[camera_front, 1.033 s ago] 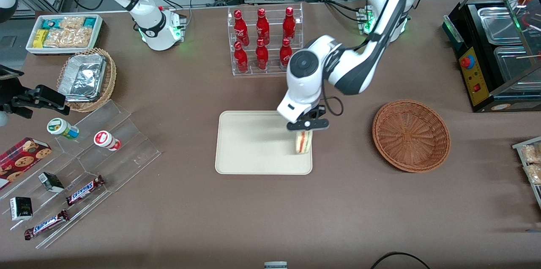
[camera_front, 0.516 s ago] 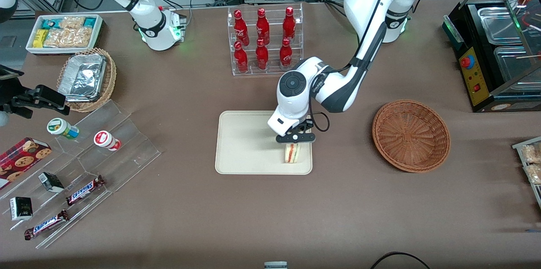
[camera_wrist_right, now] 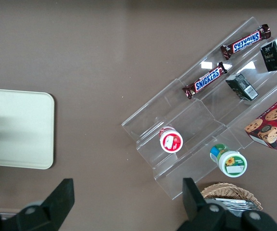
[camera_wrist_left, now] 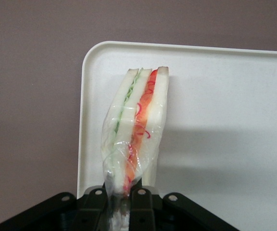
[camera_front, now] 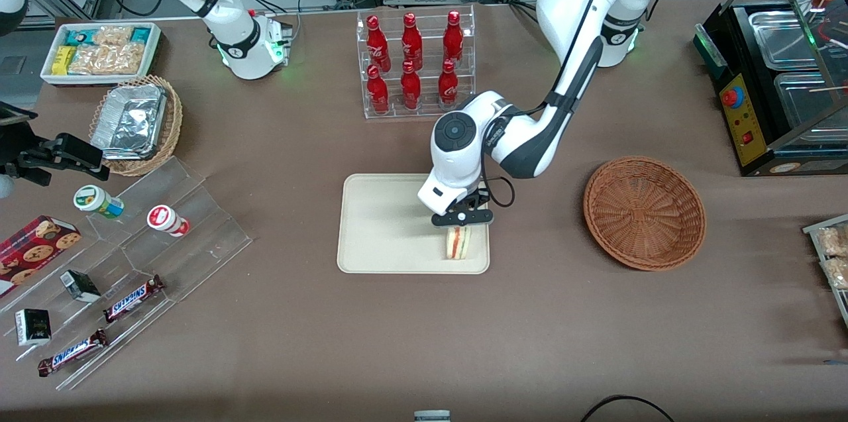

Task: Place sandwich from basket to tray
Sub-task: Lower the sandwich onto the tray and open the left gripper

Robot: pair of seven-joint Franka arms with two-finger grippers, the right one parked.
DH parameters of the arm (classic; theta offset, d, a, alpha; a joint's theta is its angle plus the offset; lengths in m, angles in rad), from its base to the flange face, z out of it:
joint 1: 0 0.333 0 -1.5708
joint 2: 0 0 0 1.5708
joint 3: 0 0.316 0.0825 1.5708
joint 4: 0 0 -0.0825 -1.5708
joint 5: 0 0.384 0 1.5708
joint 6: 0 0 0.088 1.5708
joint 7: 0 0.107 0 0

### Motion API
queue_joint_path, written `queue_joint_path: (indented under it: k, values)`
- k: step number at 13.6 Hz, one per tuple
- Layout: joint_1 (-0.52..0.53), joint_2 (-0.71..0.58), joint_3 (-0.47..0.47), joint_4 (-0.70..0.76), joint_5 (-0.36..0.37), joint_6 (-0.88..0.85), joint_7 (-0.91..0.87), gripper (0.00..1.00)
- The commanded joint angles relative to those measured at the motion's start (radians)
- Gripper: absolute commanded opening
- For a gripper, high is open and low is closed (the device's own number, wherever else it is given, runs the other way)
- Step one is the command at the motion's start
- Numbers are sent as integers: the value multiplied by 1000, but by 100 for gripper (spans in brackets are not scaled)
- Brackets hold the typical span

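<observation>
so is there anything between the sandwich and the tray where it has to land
Nothing visible. The tool is shut on the sandwich, holding it on edge right over the tray, near the corner closest to the basket. The tray surface beneath and around it is bare in the wrist view.

light: even, overhead | shadows: soft under sandwich (camera_wrist_left: 136, 130) on tray (camera_wrist_left: 215, 96) | focus: sharp

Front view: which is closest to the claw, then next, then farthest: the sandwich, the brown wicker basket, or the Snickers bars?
From the claw, shut on the sandwich above the cream tray:
1. Wrapped triangular white-bread sandwich, in the claw.
2. Round reddish-brown wicker basket, toward the working arm's end.
3. Snickers bars, toward the parked arm's end.
</observation>
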Motion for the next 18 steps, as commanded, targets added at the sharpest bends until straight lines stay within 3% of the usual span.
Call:
queue_joint_path:
  k: [1,5,8,12,18]
  values:
    - [-17,19,14,27,26,3,-36,46]
    - [-17,14,12,30,15,3,-37,61]
    - [-8,-16,14,59,6,-10,-37,99]
    - [-2,-91,14,151,6,-186,-34,100]
    - [62,-297,14,147,3,-410,-24,100]
